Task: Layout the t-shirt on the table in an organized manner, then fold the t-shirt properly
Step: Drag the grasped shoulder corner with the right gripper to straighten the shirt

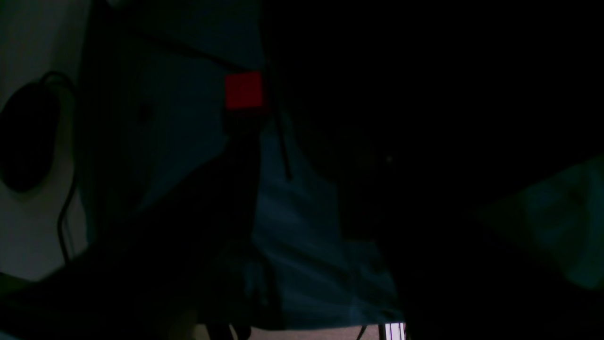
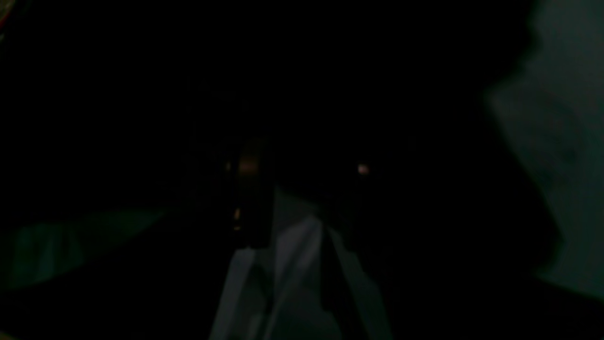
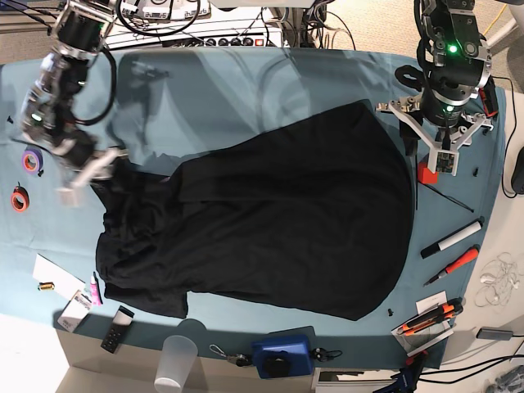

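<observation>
The black t-shirt (image 3: 270, 221) lies spread over most of the teal table (image 3: 246, 82), rumpled along its left side, with no print showing. My right gripper (image 3: 90, 173) is at the shirt's upper left corner, its white fingers apart beside the fabric edge. My left gripper (image 3: 442, 135) hangs over bare cloth just right of the shirt's upper right edge, with its fingers spread and nothing between them. Both wrist views are very dark. The left wrist view shows blue table cloth (image 1: 302, 245) and dark fabric (image 1: 424, 141).
A small red block (image 3: 424, 172) (image 1: 243, 89) sits below my left gripper. Markers (image 3: 452, 239) and cutters (image 3: 426, 321) lie along the right edge. Tape rolls (image 3: 31, 160) lie at the left. A plastic cup (image 3: 176, 360) and a blue device (image 3: 282, 356) stand at the front.
</observation>
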Robot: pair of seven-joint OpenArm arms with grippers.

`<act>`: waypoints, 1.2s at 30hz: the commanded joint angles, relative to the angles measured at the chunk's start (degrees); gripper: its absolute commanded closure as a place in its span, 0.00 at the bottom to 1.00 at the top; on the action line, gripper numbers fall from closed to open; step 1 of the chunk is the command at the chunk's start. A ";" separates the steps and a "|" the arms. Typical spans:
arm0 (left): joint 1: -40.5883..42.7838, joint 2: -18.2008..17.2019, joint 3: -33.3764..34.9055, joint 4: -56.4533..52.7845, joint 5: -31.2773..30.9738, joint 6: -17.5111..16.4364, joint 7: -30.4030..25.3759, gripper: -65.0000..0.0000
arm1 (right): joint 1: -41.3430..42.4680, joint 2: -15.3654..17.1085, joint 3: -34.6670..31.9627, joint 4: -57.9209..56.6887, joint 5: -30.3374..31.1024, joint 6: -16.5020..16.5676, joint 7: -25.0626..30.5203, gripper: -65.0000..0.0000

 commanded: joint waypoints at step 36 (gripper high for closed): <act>-0.11 -0.28 -0.17 0.92 0.00 -1.20 -2.56 0.58 | -4.66 -1.05 -8.17 36.48 1.18 -0.26 -12.26 1.00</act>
